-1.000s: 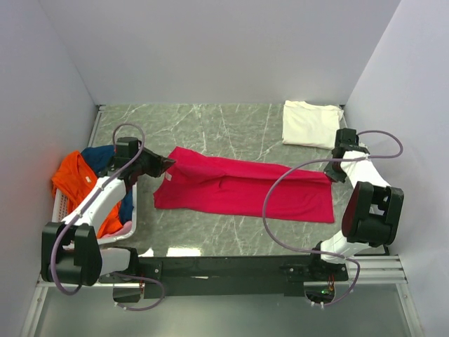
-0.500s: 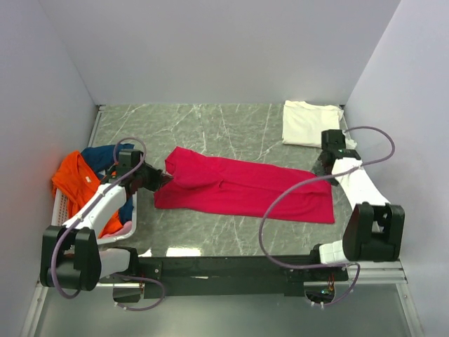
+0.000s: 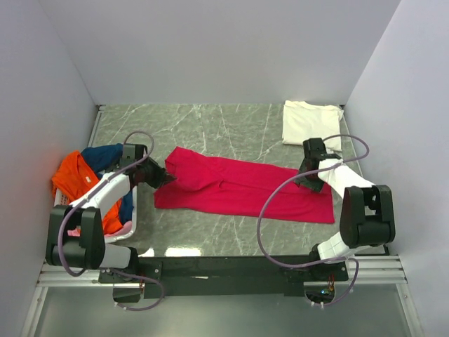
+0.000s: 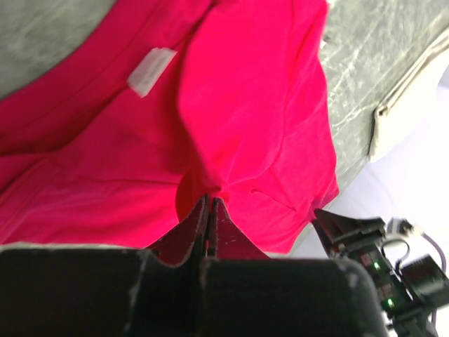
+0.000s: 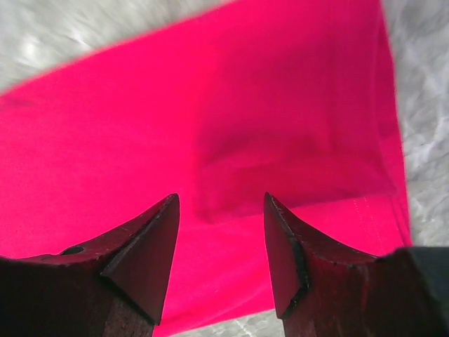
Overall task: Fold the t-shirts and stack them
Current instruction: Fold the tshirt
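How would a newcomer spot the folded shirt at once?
Start at the marble table and go to its far right corner. The cream-white t-shirt lies there, folded compact. It is the only pale garment on the table; the crimson t-shirt stretches long across the middle.

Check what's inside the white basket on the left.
Orange tee and navy tee heaped in the basket. A light pink one partly shows beside them; anything beneath is covered; the left arm also crosses part of it.

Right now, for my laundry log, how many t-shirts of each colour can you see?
crimson-pink t-shirt: 1
cream-white t-shirt: 1
orange t-shirt: 1
navy t-shirt: 1
light pink t-shirt: 1, partly showing
Total: 5 in view; the basket may hide more.
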You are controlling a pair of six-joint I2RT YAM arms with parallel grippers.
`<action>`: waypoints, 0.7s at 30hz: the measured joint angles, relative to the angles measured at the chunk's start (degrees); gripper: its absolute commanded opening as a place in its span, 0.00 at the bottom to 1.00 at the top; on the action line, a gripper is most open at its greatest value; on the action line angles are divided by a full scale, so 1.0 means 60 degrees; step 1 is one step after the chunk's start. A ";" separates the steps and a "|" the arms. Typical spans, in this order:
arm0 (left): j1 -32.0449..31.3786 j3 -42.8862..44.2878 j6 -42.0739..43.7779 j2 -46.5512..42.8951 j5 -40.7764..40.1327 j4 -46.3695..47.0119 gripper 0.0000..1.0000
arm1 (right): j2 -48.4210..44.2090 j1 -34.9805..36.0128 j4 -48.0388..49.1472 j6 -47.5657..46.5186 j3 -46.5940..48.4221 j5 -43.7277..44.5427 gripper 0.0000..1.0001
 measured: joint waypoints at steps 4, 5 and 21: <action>0.0051 0.0423 0.0550 0.0393 0.0364 -0.0069 0.00 | 0.0117 -0.0007 0.0131 0.0051 -0.0372 -0.0025 0.58; 0.0069 0.0481 0.0648 0.0459 0.0441 -0.0073 0.00 | 0.0120 -0.0011 0.0131 0.0076 -0.0419 -0.0029 0.58; 0.0288 0.1512 0.1235 0.0849 0.1308 0.0036 0.00 | -0.1086 0.2004 -0.0051 0.1118 0.0423 -0.0692 0.52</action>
